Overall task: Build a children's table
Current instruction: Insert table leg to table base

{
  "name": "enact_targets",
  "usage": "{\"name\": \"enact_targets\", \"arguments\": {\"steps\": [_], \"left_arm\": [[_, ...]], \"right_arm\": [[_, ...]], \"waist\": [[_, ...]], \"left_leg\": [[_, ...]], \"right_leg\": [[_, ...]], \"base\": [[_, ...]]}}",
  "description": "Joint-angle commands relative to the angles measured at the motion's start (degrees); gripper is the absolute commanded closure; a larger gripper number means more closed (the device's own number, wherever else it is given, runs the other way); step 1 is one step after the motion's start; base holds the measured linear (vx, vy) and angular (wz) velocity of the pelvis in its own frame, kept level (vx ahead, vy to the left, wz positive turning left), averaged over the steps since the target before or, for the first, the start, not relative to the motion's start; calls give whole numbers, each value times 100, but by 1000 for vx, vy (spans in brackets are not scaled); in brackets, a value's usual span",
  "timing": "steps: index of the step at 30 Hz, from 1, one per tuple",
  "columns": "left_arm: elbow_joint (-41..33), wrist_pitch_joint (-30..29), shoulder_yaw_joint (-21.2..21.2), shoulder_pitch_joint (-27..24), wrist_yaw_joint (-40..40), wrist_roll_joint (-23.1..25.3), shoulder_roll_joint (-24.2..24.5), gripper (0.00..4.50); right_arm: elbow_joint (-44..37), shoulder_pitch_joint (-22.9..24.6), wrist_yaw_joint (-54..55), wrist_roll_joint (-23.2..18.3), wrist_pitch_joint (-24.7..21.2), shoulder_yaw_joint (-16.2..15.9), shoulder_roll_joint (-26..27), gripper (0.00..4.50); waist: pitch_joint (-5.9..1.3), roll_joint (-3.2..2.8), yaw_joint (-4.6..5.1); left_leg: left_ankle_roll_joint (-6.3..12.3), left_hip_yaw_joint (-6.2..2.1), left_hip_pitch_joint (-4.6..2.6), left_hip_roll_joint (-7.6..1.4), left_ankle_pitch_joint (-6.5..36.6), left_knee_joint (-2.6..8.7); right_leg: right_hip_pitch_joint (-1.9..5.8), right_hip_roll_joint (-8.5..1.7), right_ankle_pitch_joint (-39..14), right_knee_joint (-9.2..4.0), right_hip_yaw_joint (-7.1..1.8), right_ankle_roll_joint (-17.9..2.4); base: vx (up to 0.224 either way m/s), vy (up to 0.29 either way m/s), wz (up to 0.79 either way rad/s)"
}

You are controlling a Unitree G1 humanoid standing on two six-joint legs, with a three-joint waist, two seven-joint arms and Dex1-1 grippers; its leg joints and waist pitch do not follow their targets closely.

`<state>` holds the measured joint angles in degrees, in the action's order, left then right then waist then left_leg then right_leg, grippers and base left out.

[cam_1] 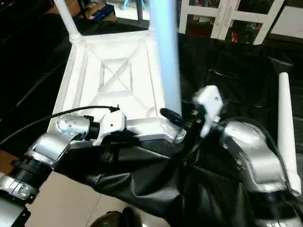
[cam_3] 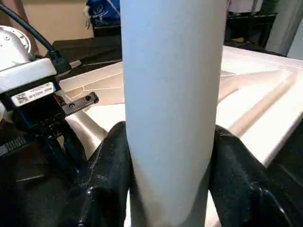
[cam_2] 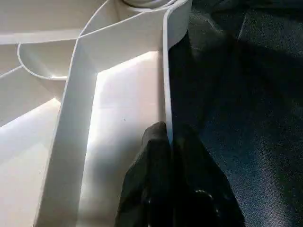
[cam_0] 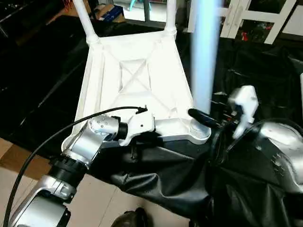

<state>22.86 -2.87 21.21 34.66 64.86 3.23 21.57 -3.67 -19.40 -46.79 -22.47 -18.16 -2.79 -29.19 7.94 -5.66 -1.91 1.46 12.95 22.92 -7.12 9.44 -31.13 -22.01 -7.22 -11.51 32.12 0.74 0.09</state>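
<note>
Table top (cam_0: 137, 75) lay underside-up on black sheeting, left gripper (cam_2: 169, 142) pinching its near rim. Right gripper (cam_3: 170, 156) clasped an upright leg (cam_0: 206, 52), long axis vertical, directly above the near right corner socket (cam_0: 199, 132).

glossy white plastic table top (cam_0: 137, 71), black crinkled sheet (cam_0: 156, 175)

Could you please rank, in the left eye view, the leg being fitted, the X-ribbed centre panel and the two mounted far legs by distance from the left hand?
1. Leg being fitted, held to its right by the right hand.
2. X-ribbed centre panel, just beyond.
3. Mounted far legs, farthest; too close to separate.

Left hand grips the tabletop's near rim.
</note>
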Motion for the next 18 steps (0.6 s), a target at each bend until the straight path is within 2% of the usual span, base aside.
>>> {"name": "enact_targets", "arguments": {"steps": [1, 5, 6, 9, 12, 14, 17, 18], "left_arm": [[65, -19, 231, -40, 23, 163, -7, 446], [41, -29, 224, -54, 12, 164, -2, 446], [24, -32, 211, -68, -14, 174, -1, 446], [18, -35, 201, -76, -38, 181, 4, 446], [6, -46, 187, -81, -38, 170, 11, 446], [15, -40, 186, -80, -34, 171, 15, 446], [31, -30, 186, -70, -24, 171, 16, 446], [38, -25, 188, -65, -20, 172, 17, 446]], "right_arm": [[436, 101, -68, 254, -165, -423, 102, 264], [452, 52, -137, 304, -64, -445, 138, 264], [339, 143, -184, 279, -16, -437, 108, 264], [169, 344, -222, 253, 77, -381, 43, 264], [-1, 659, -171, 151, 242, -141, 46, 264], [-70, 778, -150, 129, 319, -67, 47, 264], [-186, 1024, -115, 106, 528, 77, 48, 264], [-210, 1074, -116, 98, 571, 103, 47, 264]], "waist": [[-297, 69, 5], [-305, 74, -6], [-320, 105, -15], [-310, 114, -29], [-306, 95, -45], [-316, 104, -59], [-301, 69, -76], [-301, 73, -81]], "left_leg": [[317, -283, -225, -568, 1304, 411], [383, -277, -223, -571, 1176, 395], [462, -279, -214, -573, 1051, 377], [546, -274, -208, -584, 1049, 378], [577, -276, -208, -584, 1036, 375], [594, -274, -222, -587, 1030, 370], [591, -279, -214, -586, 1079, 376], [567, -279, -221, -589, 1133, 382]], "right_leg": [[56, -183, -314, -243, -97, -1417], [66, -181, -96, -225, -98, -1440], [81, -197, 44, -205, -99, -1465], [78, -201, -33, -222, -102, -1440], [69, -201, -57, -224, -101, -1419], [70, -199, -23, -226, -101, -1414], [67, -201, -64, -234, -98, -1401], [66, -197, -101, -242, -96, -1386]], "base": [[0, 0, 0], [0, 0, 0], [0, 0, 0], [0, 0, 0], [0, 0, 0], [0, 0, 0], [0, 0, 0], [0, 0, 0]]}}
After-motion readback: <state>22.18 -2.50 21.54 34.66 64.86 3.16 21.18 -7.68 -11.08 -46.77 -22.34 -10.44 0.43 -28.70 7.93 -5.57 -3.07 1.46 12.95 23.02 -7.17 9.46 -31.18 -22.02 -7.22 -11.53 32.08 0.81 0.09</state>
